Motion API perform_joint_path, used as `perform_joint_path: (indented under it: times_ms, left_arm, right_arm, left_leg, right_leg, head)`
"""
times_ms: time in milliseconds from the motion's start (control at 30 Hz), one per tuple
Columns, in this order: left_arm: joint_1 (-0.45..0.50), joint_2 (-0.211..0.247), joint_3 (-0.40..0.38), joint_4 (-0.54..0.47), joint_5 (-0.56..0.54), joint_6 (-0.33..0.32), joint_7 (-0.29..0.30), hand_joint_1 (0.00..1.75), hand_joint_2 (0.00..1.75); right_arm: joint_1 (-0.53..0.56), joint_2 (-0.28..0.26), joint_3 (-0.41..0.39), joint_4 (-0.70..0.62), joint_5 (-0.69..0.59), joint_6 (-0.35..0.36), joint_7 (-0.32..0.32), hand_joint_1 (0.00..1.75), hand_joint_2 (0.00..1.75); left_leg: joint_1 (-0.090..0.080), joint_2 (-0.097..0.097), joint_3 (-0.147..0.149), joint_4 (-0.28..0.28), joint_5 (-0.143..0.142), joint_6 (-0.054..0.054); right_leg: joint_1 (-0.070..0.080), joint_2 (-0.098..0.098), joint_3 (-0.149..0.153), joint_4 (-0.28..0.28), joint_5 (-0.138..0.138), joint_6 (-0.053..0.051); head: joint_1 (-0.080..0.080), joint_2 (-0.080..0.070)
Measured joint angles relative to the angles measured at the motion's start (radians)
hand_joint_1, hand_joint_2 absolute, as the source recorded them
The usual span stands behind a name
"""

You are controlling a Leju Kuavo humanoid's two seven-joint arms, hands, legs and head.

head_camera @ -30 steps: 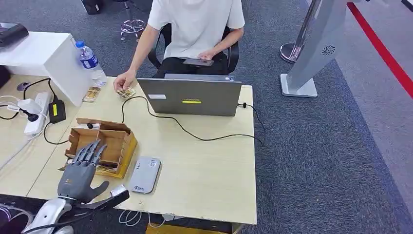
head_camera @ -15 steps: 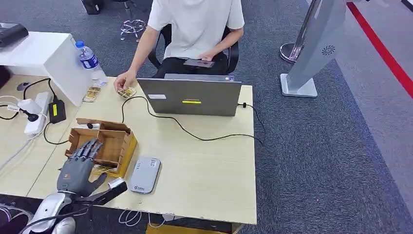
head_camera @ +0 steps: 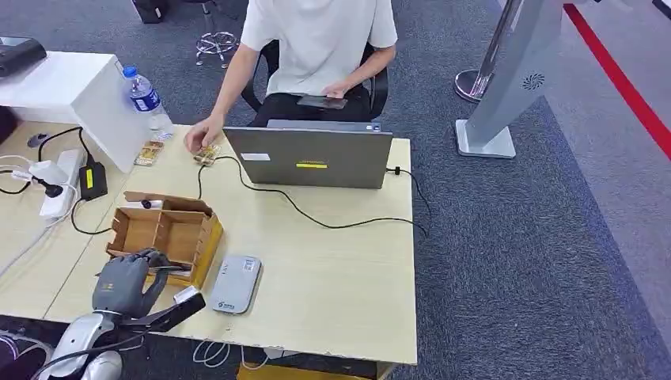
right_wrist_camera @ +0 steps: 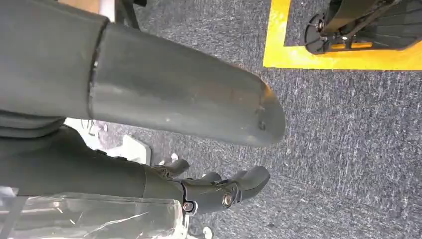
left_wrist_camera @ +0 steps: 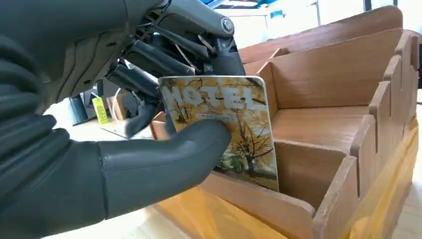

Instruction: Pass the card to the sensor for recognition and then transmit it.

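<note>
Our left hand (left_wrist_camera: 124,149) pinches the card (left_wrist_camera: 224,124) between thumb and fingers, the card standing upright in the near compartment of the wooden box (head_camera: 170,233) on the counter (head_camera: 332,269). We judge the step in hand to be extraction: lift the card straight up clear of the dividers, keep the pinch firm, then carry it flat over the grey sensor (head_camera: 236,283) just beside the box. Our right hand (right_wrist_camera: 219,191) hangs over the carpet, fingers curled, holding nothing. The card's lower edge sits hidden behind the box wall, and in the head view our fingers cover the card.
</note>
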Motion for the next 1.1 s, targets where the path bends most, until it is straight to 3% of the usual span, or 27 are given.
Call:
perform_joint_path:
  times_ms: [200,300,433,567,700,800,867,1000,1100]
  left_arm:
    - [0.000,-0.022,0.019,-0.001,0.016,0.026,-0.036,1.75,1.75]
    - [0.015,-0.020,0.019,-0.031,0.034,-0.004,-0.053,1.75,1.75]
    - [0.076,0.002,0.019,-0.161,0.070,-0.067,-0.074,1.75,1.75]
    - [0.148,0.050,0.018,-0.324,0.126,-0.079,-0.127,1.75,1.75]
    - [0.132,0.096,0.018,-0.422,0.192,-0.119,-0.145,1.75,1.75]
    - [-0.010,0.096,0.017,-0.398,0.211,-0.133,-0.126,1.75,1.75]
    - [-0.163,0.083,0.015,-0.319,0.180,-0.096,-0.116,1.75,1.75]
    - [-0.503,0.031,-0.006,-0.008,0.055,0.154,-0.113,1.75,1.75]
    - [-0.729,-0.004,-0.027,0.294,0.005,0.270,-0.124,1.75,1.75]
  right_arm:
    - [0.000,0.000,-0.004,0.000,0.008,0.001,0.000,0.00,0.00]
    - [0.000,0.000,-0.014,0.000,0.006,0.001,0.000,0.00,0.00]
    - [0.001,0.000,-0.028,0.000,0.000,0.000,-0.001,0.00,0.00]
    - [0.002,0.000,-0.048,0.000,-0.002,0.001,-0.003,0.00,0.00]
    - [0.001,0.000,-0.061,0.000,0.011,0.005,-0.005,0.00,0.00]
    - [-0.001,0.000,-0.063,0.000,0.042,0.014,-0.005,0.00,0.00]
    - [-0.012,0.000,-0.062,-0.001,0.072,0.024,0.000,0.00,0.00]
    - [-0.057,0.001,-0.036,-0.004,0.153,0.066,0.040,0.00,0.00]
    - [-0.090,0.003,-0.011,-0.005,0.195,0.090,0.060,0.00,0.00]
  left_leg:
    - [0.000,0.000,0.000,0.000,0.000,0.000]
    - [0.000,0.000,0.000,0.000,0.000,0.000]
    - [0.000,0.000,0.000,0.000,0.000,0.000]
    - [0.000,0.000,0.000,0.000,-0.001,0.000]
    - [0.000,-0.002,0.000,0.000,-0.001,0.000]
    - [0.000,-0.010,-0.001,0.000,0.003,0.000]
    - [0.000,-0.014,-0.002,0.000,0.006,0.000]
    - [0.000,-0.014,-0.005,0.000,0.013,-0.001]
    - [0.000,-0.012,-0.005,0.000,0.015,-0.001]
  right_leg:
    - [0.000,0.000,0.000,0.000,0.000,0.000]
    - [0.000,0.000,0.000,0.000,0.000,0.000]
    - [0.000,0.001,-0.001,0.000,0.000,0.000]
    - [0.000,0.000,-0.001,0.000,-0.001,0.000]
    - [0.000,-0.002,-0.002,0.000,-0.002,0.001]
    - [0.000,-0.009,-0.001,0.000,-0.001,0.001]
    - [0.000,-0.014,-0.001,0.000,0.001,-0.001]
    - [0.000,-0.013,-0.002,0.000,0.009,-0.001]
    - [0.000,-0.011,-0.003,0.001,0.012,-0.001]
  head:
    - [0.000,0.000]
    - [-0.001,0.000]
    - [-0.001,0.000]
    - [0.000,0.000]
    - [0.000,0.000]
    - [0.000,0.000]
    - [0.000,0.000]
    - [-0.001,0.000]
    - [-0.001,0.000]
